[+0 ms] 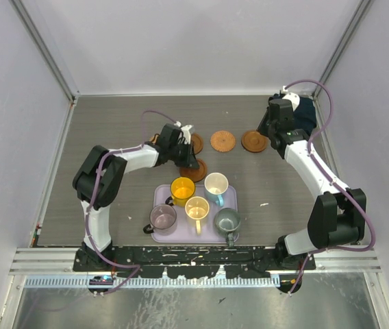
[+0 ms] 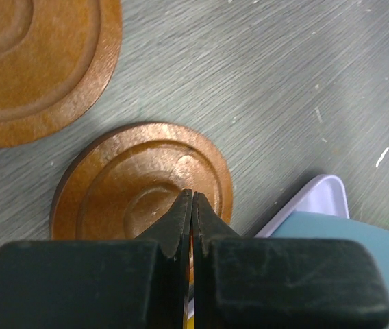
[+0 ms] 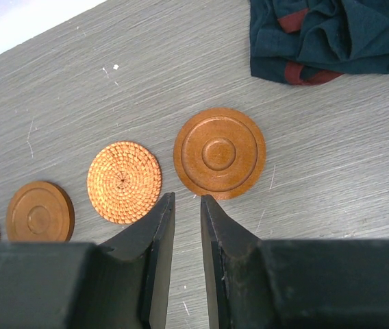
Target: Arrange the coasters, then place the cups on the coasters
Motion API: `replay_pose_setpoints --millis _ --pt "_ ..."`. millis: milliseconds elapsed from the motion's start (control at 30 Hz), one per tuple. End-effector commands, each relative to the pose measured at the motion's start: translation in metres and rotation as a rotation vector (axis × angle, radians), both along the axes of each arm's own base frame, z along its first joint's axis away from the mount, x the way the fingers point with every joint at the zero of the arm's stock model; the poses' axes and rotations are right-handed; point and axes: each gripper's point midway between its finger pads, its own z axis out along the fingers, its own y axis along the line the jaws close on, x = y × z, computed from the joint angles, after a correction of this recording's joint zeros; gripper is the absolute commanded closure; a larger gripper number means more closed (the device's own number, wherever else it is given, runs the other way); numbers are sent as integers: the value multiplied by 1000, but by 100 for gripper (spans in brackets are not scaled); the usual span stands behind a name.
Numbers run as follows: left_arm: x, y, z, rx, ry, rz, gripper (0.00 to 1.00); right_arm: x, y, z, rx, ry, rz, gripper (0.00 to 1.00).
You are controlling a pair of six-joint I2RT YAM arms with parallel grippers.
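**A:** From above, what do you see?
**B:** Five cups (image 1: 196,208) stand in the tray (image 1: 230,199) near my arm bases. Beyond it the coasters (image 1: 222,141) lie on the surface (image 1: 112,123), four in a row and one nearer the tray. My left pincer (image 1: 185,159) is over that near one. My right pincer (image 1: 271,131) is beside the row's right end.
**A:** Left wrist?
**B:** Closed, tips together above the coaster's ringed face. I cannot tell if they touch it.
**A:** Right wrist?
**B:** Slightly apart and holding nothing, just short of a ringed coaster (image 3: 220,152), with a woven one (image 3: 124,181) beside it.
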Motion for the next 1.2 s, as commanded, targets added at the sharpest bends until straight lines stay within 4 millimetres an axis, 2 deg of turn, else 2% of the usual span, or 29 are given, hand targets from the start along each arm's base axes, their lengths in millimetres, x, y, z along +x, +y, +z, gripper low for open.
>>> replay_pose_setpoints --millis 0,300,533,800,967,1167 --pt "1 9 -5 69 1 13 100 6 4 18 27 -66 1 72" --pt "-8 39 -27 216 35 80 100 4 6 17 38 -63 8 73" --pt "-7 71 -42 350 49 178 100 0 6 20 41 -69 10 73" --pt "-9 107 -53 386 114 282 100 -2 6 21 48 -70 8 73" --pt "-15 121 -54 409 133 314 100 -2 6 23 53 -73 5 73" --pt "-22 142 -67 444 180 370 100 -2 6 23 54 -75 4 73"
